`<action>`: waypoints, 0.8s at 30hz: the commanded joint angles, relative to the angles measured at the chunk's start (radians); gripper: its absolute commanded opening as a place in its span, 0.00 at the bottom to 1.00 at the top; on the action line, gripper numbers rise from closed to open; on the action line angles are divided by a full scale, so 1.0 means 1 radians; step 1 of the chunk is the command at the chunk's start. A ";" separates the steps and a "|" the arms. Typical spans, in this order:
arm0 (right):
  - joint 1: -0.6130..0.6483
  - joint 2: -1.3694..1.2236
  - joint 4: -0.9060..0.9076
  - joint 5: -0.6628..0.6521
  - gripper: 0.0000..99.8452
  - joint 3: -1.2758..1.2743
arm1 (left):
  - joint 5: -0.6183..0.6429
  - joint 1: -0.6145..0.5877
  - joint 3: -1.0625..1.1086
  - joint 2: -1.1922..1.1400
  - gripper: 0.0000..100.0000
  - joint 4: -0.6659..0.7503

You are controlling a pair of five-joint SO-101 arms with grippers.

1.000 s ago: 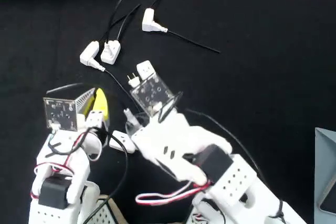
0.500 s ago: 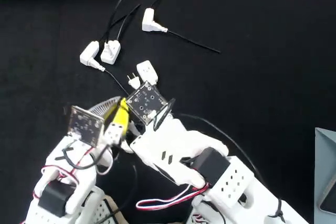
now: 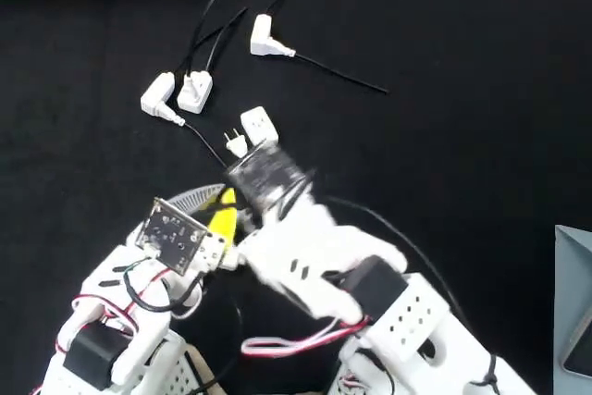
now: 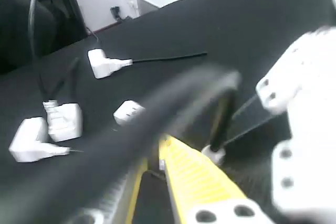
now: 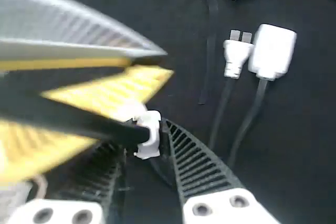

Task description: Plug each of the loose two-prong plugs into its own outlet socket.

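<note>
In the right wrist view my right gripper point(image 5: 147, 141) has its black ribbed fingers shut on a small white plug point(image 5: 148, 132) with a black cable. My left gripper point(image 5: 164, 62), with one yellow and one grey finger, stands shut right beside that plug, and the cable point(image 4: 173, 98) crosses in front of its yellow finger point(image 4: 194, 177). Farther out lie a loose two-prong plug point(image 5: 236, 53) and a white outlet socket point(image 5: 273, 50) side by side. From above both arms meet at the near middle, left gripper point(image 3: 222, 208) against the right arm point(image 3: 314, 247).
Two white sockets point(image 3: 159, 97) point(image 3: 194, 92) with cables lie at the far left, and an angled white one point(image 3: 268, 42) lies farther back. A grey tray edge point(image 3: 573, 302) is at the right. The black table point(image 3: 462, 117) has open room on the right.
My left arm has swung right, bringing its yellow finger next to the right gripper's plug. The right arm has shifted slightly, still holding the plug.
</note>
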State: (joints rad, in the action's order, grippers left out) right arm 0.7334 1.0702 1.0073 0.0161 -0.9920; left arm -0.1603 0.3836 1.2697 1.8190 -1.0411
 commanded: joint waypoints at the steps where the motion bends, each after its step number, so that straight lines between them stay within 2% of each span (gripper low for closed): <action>1: -0.133 0.016 -0.018 -0.005 0.01 0.010 | -0.035 -0.191 -0.082 0.000 0.05 -0.003; 5: -0.239 0.015 -0.015 0.000 0.01 0.008 | -0.038 -0.383 -0.074 -0.003 0.08 0.002; 8: -0.311 0.015 -0.023 -0.006 0.01 -0.004 | -0.058 -0.433 -0.068 -0.028 0.15 -0.008; 12: -0.416 0.013 -0.087 -0.008 0.01 -0.062 | -0.133 -0.427 -0.099 -0.187 0.12 0.014; 19: -0.528 0.013 -0.219 -0.008 0.01 -0.153 | -0.124 -0.318 -0.332 -0.678 0.10 0.044; 24: -0.566 0.013 -0.227 -0.034 0.01 -0.159 | 0.002 -0.248 -0.507 -1.016 0.10 0.048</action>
State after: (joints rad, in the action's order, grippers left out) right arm 0.1949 1.0733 0.8048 -0.0038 -1.1546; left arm -0.2386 0.0829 0.9321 1.0503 -1.0165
